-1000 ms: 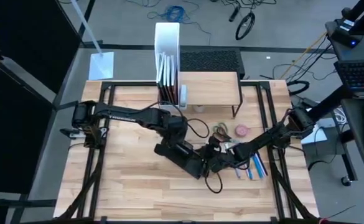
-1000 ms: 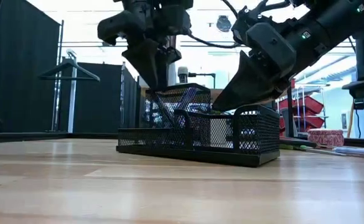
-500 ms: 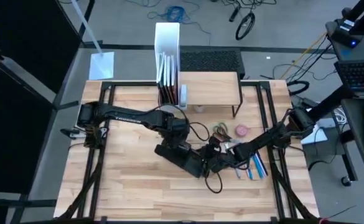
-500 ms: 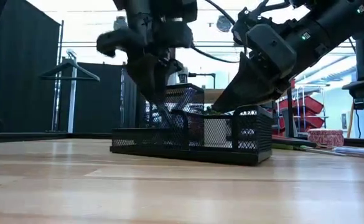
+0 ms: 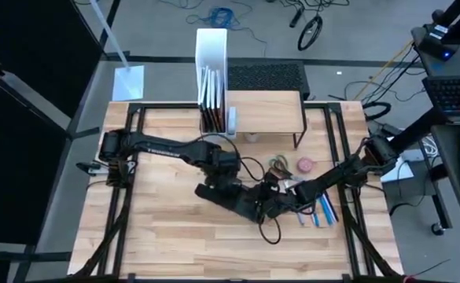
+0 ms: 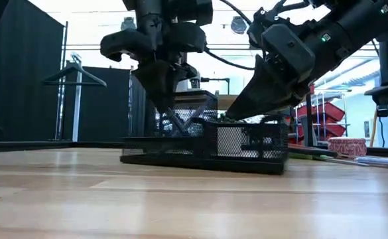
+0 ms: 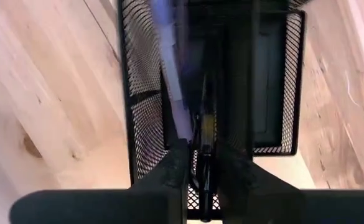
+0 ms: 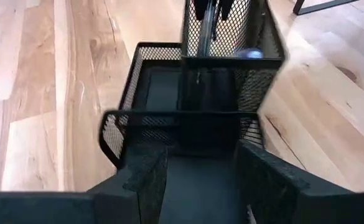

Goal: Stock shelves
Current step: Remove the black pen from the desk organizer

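A black mesh organizer tray rests by its flat bottom on the table's middle. My left gripper reaches down into its tall compartment and is shut on a thin pen-like thing. My right gripper comes in slanting from the table's right. It is open at the tray's low end, one finger to each side. A blue pen-like thing lies inside the tray. The shelves, a low light-wood riser on black legs, stand at the table's far edge, untouched. My left gripper pinches a thin pen-like thing in the tray's tall compartment between its two fingers. The fingers point down from above. The tray stays level with its bottom on the table. My right gripper stands at the low end wall; I cannot tell whether it touches.
A tall white file box with folders stands left of the riser. Scissors, a pink tape roll and several pens lie right of the tray. Bare wood lies toward the near and left edges.
The tray has slid a little toward the table's left and turned slightly, staying flat on the table. My left gripper has gone with it, still shut on the pen-like thing.
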Motion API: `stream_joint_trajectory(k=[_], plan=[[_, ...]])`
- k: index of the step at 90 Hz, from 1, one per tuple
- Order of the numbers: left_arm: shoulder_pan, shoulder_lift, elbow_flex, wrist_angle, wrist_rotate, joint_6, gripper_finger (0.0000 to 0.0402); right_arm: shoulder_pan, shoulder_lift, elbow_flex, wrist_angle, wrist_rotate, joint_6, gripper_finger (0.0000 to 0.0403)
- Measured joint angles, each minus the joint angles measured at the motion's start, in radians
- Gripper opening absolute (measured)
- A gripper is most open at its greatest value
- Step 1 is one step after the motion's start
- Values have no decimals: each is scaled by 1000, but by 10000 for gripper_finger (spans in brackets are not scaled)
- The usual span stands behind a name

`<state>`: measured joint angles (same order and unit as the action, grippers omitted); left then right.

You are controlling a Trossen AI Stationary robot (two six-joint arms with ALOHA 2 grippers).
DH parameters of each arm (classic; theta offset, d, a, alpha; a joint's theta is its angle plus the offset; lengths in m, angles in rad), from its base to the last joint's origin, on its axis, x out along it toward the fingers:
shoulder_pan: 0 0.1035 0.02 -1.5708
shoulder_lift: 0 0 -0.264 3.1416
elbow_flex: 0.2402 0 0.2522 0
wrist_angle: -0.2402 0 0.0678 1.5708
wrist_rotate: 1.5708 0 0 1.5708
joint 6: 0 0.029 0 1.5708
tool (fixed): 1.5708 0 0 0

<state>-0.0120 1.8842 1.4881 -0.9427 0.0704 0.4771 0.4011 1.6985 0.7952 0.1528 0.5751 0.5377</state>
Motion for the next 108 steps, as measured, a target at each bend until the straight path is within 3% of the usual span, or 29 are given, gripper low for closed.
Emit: stream_joint_trajectory(k=[23, 65, 96, 108], plan=[[-25, 2, 47, -37, -74, -16, 34, 4, -41, 0, -8, -50, 1, 171], [-66, -79, 135, -137, -192, -54, 34, 45, -322, 0, -119, -7, -82, 171], [-105, -119, 175, -131, -220, -52, 35, -25, -331, 0, -19, -7, -181, 171], [-118, -127, 175, -123, -221, -50, 35, -76, -295, 0, 55, -109, -219, 171]])
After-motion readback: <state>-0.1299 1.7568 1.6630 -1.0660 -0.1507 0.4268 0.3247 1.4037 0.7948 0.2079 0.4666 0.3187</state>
